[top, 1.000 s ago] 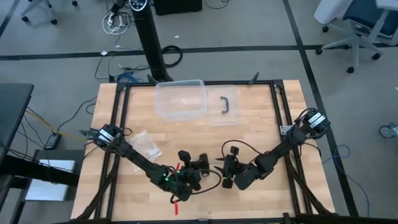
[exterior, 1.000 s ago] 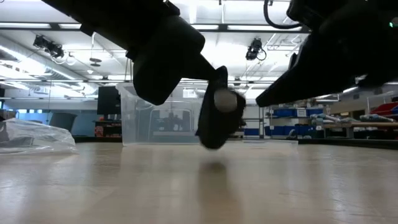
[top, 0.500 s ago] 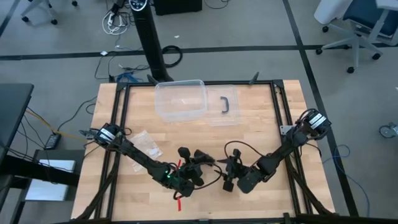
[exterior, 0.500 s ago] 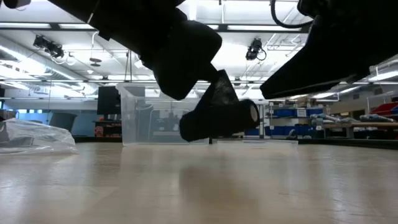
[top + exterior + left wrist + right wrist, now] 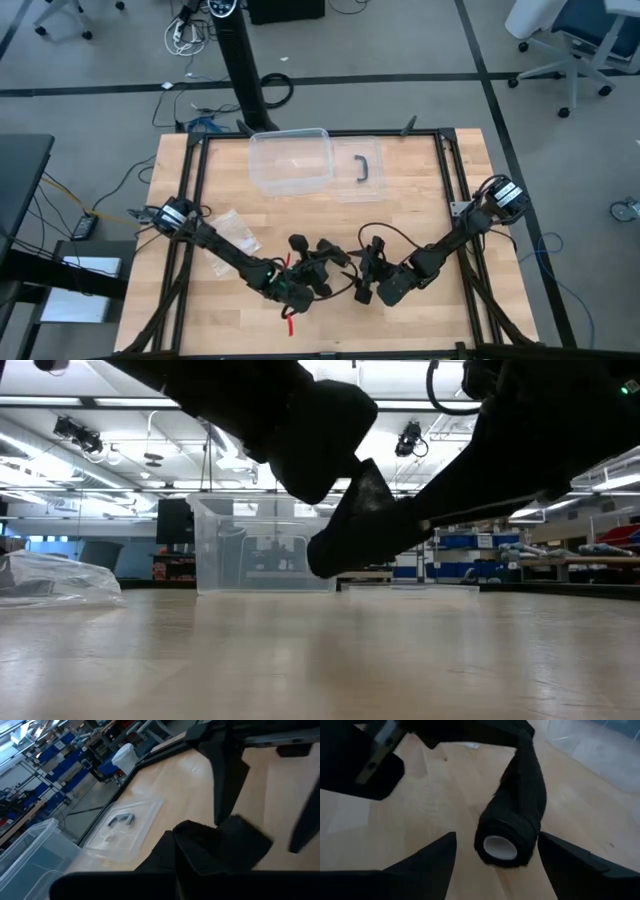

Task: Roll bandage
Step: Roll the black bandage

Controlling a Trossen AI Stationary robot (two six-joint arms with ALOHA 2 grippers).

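Observation:
The black bandage (image 5: 512, 827) is partly wound into a roll with a white core (image 5: 499, 848). Its loose strip (image 5: 522, 755) runs up to my left gripper (image 5: 322, 268), which is shut on it above the middle of the table's near half. In the low view the roll (image 5: 362, 532) hangs clear of the wood. My right gripper (image 5: 362, 270) faces the roll's open end from the table's right side. It is open, with one finger (image 5: 432, 857) on each side of the roll and a gap showing at both. My left gripper pinches the bandage's loose strip (image 5: 210, 845) some way above the roll; a length of strip shows between fingers and roll. It comes from the table's left, nearly level. The roll hangs off the fingers, tilted, lifted clear of the table.
A clear plastic box (image 5: 290, 160) and its lid with a black handle (image 5: 364, 168) stand at the table's far middle. A crinkly clear bag (image 5: 236, 232) lies at the left. A red strip (image 5: 289, 318) lies under my left arm. Black frame rails (image 5: 450, 170) border the tabletop.
My left gripper has shifted a little toward the table's right and up, carrying the bandage. The roll has swung round: its white core faced the near edge and now points toward my right gripper. My right gripper has rolled slightly in place.

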